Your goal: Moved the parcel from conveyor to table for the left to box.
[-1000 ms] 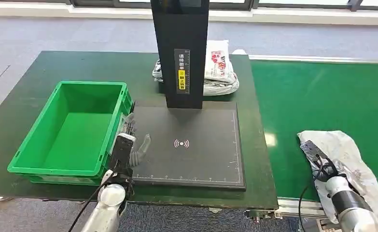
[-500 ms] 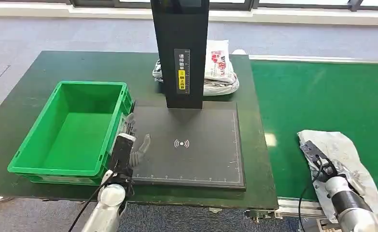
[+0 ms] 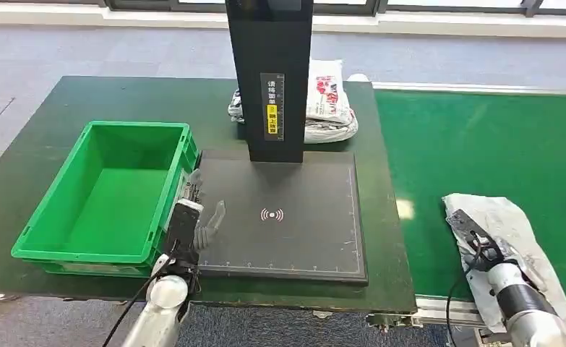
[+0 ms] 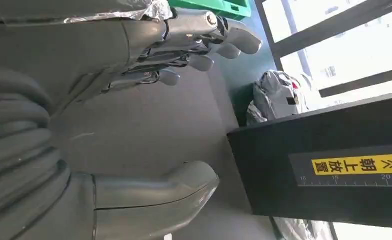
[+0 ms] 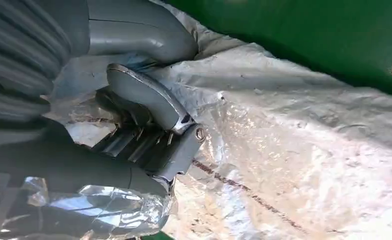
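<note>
Over the parcel (image 3: 493,231) on the conveyor (image 3: 482,144), your right hand (image 3: 482,246) fingers are clenched; the desk (image 3: 121,101) transfer remains, left hand (image 3: 193,224) released.

We see a parcel-sorting station: green conveyor belt (image 3: 482,144), dark table (image 3: 84,108) with black scanning pad (image 3: 287,238), scanner column (image 3: 269,72), green crate (image 3: 99,195), bagged parcels (image 3: 327,101).
</note>
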